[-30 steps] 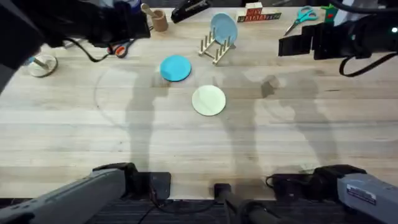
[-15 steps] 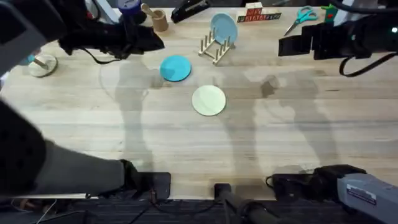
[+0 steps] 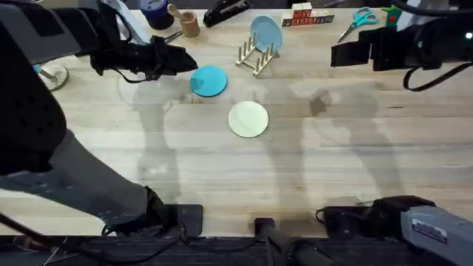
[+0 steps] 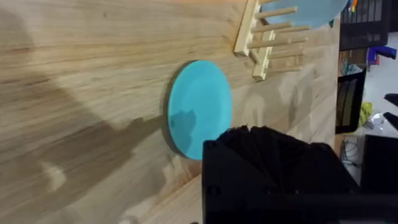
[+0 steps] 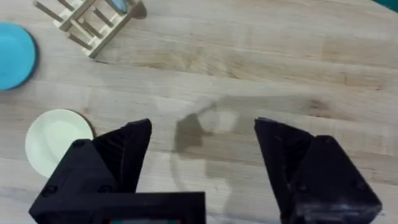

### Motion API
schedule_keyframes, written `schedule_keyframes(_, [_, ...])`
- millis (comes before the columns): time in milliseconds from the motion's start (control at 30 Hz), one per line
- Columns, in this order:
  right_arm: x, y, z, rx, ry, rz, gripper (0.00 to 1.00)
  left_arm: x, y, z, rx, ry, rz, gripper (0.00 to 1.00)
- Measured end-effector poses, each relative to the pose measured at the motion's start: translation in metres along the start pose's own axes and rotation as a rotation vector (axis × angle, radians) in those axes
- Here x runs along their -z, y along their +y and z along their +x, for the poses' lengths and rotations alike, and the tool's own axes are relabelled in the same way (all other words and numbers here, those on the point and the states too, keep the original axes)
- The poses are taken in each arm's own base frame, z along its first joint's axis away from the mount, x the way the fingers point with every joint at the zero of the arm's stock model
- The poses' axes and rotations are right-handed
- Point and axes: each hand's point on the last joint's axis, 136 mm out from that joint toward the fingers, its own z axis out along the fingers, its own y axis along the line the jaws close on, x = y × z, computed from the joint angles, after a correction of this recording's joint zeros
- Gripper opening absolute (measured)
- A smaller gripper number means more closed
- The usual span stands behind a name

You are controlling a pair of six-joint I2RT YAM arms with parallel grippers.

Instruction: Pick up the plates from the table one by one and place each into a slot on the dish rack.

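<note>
Two plates lie flat on the table (image 3: 355,155): the sky-blue plate (image 3: 208,81) and, at its 4 o'clock, the cream plate (image 3: 247,119). A third, pale blue plate (image 3: 266,32) stands in the dish rack (image 3: 255,55). At the far edge are a wooden cup (image 3: 191,24) and scissors (image 3: 358,21). The left gripper (image 3: 185,58) hangs at the blue plate's 10 o'clock; its fingers are shut. The right gripper (image 5: 202,149) is spread wide, holding nothing.

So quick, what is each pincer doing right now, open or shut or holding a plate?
Left pincer: beside the blue plate, holding nothing; shut.
Right pincer: open, holding nothing.
</note>
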Motion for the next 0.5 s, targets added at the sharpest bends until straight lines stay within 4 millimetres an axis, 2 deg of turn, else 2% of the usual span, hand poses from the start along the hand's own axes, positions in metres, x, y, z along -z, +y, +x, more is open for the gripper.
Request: schedule_keyframes(500, [0.000, 0.000, 0.000, 0.000, 0.000, 0.000, 0.996, -0.026, 0.033, 0.018, 0.060, 0.076, 0.022, 0.041])
